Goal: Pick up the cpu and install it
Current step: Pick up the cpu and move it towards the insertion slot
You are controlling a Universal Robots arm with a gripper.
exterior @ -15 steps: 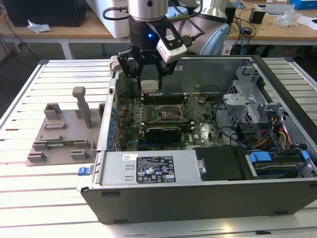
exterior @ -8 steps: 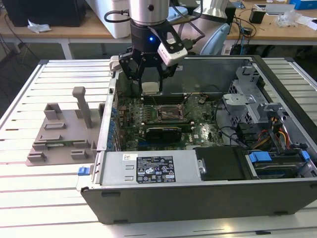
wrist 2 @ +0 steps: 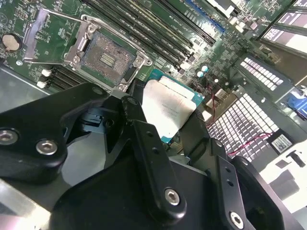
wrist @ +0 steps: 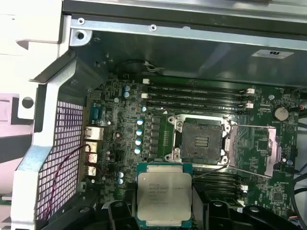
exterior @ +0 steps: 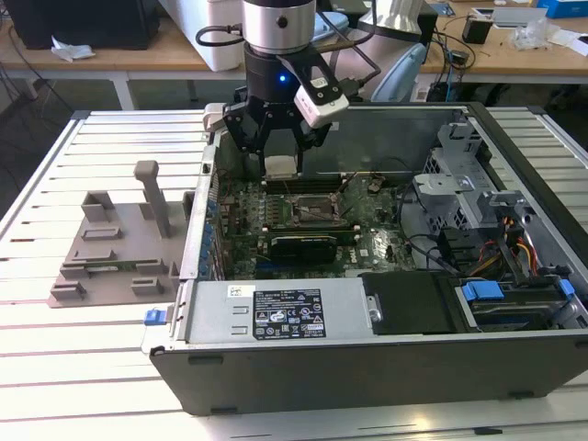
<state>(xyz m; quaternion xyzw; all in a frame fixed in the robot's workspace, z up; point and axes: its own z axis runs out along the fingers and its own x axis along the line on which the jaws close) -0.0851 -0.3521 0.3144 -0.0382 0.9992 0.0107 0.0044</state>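
Small flat square cpu with a shiny silver metal top and thin green edge point(wrist: 164, 199): pinched on two opposite edges between the black fingers point(wrist 2: 144, 143) of the black gripper point(exterior: 279, 163), silver side up and roughly level. Jaws closed only to the chip's width, grasping it and touching nothing else. Held in the air above the green motherboard point(wrist: 120, 124), near the square black-framed socket point(wrist: 200, 140) but not seated in it. Socket bare, contact field exposed, with its silver metal retaining frame point(wrist: 254, 143) swung open to one side. Long black memory slots point(wrist: 196, 91) beyond the socket.

All of this inside an open dark grey metal computer case point(exterior: 367, 367) lying on its side on a pale slatted table point(exterior: 92, 147). Inside, nearer than the socket, more long black memory slots; along the near wall, a silver power supply box point(exterior: 276, 317). On the table at the exterior view's left of the case, a grey plastic fixture point(exterior: 110, 248).
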